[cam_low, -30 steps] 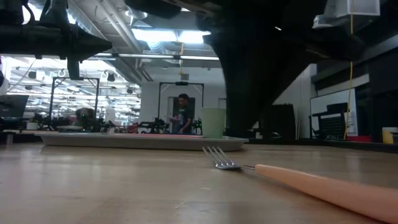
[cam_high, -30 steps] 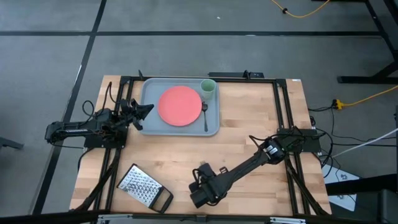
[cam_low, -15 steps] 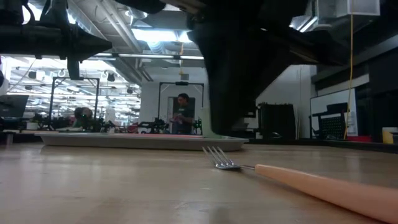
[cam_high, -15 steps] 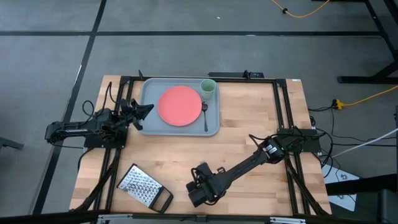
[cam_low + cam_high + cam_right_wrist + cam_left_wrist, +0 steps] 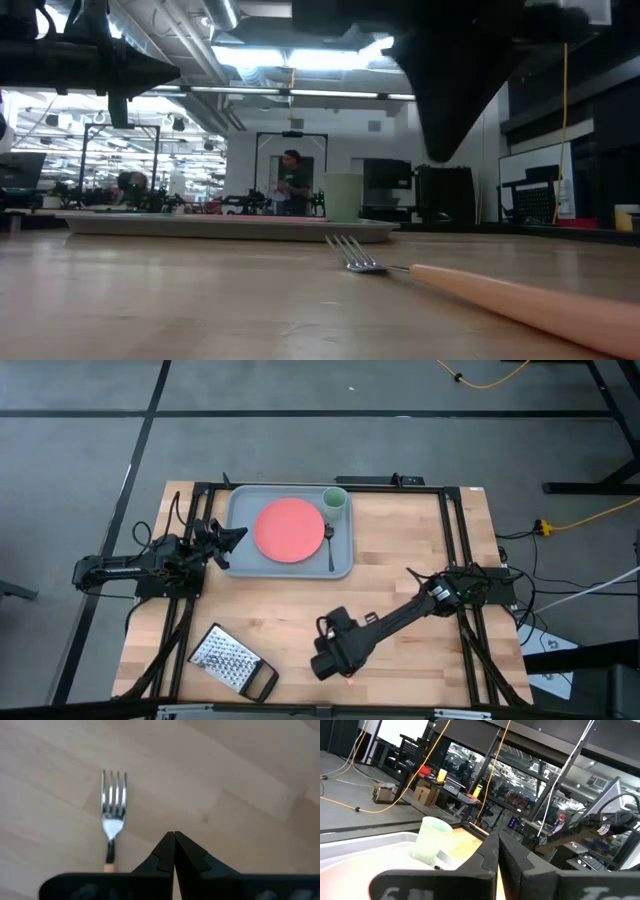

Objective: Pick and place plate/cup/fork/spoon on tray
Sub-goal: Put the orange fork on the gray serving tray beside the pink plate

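The grey-blue tray (image 5: 240, 560) lies at the table's far side. On it rest the coral plate (image 5: 290, 530), the pale green cup (image 5: 334, 503) at its far right corner, and the dark spoon (image 5: 329, 546) to the right of the plate. The fork (image 5: 114, 815) lies flat on the wood near the front edge, tines (image 5: 350, 252) toward the tray, orange handle (image 5: 520, 300) near. My right gripper (image 5: 173, 836) hangs shut well above the table beside the fork's neck, touching nothing. My left gripper (image 5: 238, 534) waits shut at the tray's left rim.
A metal grater with a black handle (image 5: 232, 663) lies at the front left of the table. Bare wood stretches between the tray and the fork. A person (image 5: 292, 185) stands in the room far behind the table.
My right gripper has risen from the table and drifted toward the table's right edge, tipping a little, still shut. The fork has stayed where it lay.
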You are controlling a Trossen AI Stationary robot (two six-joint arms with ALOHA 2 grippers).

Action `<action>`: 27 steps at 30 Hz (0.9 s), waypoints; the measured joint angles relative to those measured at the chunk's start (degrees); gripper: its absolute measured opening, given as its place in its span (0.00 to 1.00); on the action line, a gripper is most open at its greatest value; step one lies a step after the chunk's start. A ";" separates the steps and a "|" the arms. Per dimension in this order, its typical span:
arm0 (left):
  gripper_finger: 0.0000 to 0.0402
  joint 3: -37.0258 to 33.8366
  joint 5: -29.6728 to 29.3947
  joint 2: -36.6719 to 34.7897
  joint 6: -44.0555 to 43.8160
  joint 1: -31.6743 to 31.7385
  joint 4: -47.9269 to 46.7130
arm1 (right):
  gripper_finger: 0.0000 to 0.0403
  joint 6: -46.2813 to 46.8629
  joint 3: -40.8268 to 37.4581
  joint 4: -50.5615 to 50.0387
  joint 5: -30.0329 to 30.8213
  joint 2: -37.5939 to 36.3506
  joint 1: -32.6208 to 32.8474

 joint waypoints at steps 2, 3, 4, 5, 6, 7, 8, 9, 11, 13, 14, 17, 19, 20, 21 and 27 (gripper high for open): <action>0.00 0.00 0.02 0.01 0.00 -0.02 0.02 | 0.03 0.60 0.00 0.01 -1.48 -0.46 0.10; 0.00 -0.01 0.01 0.02 0.00 0.00 0.01 | 0.03 0.61 0.00 0.66 -2.38 -0.49 0.22; 0.00 -0.02 0.02 0.02 0.00 0.00 0.00 | 0.03 0.47 0.00 1.79 -3.36 -0.49 0.38; 0.00 -0.02 0.01 0.00 0.00 -0.02 -0.01 | 0.03 0.25 -0.01 3.50 -3.90 -0.47 0.58; 0.00 0.00 -0.01 0.00 0.00 0.00 -0.01 | 0.03 -0.47 -0.16 5.64 -4.19 -0.32 0.83; 0.00 0.00 0.02 0.00 0.00 -0.01 0.01 | 0.03 -1.07 -0.61 8.25 -4.93 -0.26 1.15; 0.00 0.00 0.02 0.02 0.00 0.00 -0.01 | 0.03 -1.94 -1.30 10.82 -5.54 -0.13 1.44; 0.00 -0.02 -0.01 0.00 0.00 0.00 0.02 | 0.03 -2.41 -2.39 13.67 -6.25 -0.03 1.75; 0.00 -0.01 0.01 0.01 0.00 -0.01 -0.01 | 0.03 -2.56 -4.50 18.72 -8.84 0.05 2.28; 0.00 0.00 0.00 0.01 0.00 -0.02 0.01 | 0.03 -2.57 -6.95 22.55 -11.01 0.03 2.85; 0.00 0.00 0.02 0.00 0.00 0.00 -0.01 | 0.03 -2.41 -8.28 23.93 -11.56 0.03 3.11; 0.00 0.00 0.02 0.02 0.00 0.01 0.01 | 0.03 -0.83 -10.70 25.68 -11.33 0.06 3.87; 0.00 0.00 0.01 0.01 0.00 0.01 0.01 | 0.03 -0.77 -10.82 25.74 -10.20 0.06 4.16; 0.00 0.00 0.00 0.00 0.00 -0.01 0.01 | 0.03 -0.73 -10.81 25.90 -9.35 0.06 4.28; 0.00 -0.02 0.02 0.00 0.00 0.00 -0.01 | 0.03 -0.74 -10.70 25.91 -8.77 0.06 4.33; 0.00 0.00 -0.01 0.02 0.00 -0.01 -0.01 | 0.03 -0.94 -8.65 23.15 -7.11 0.06 4.24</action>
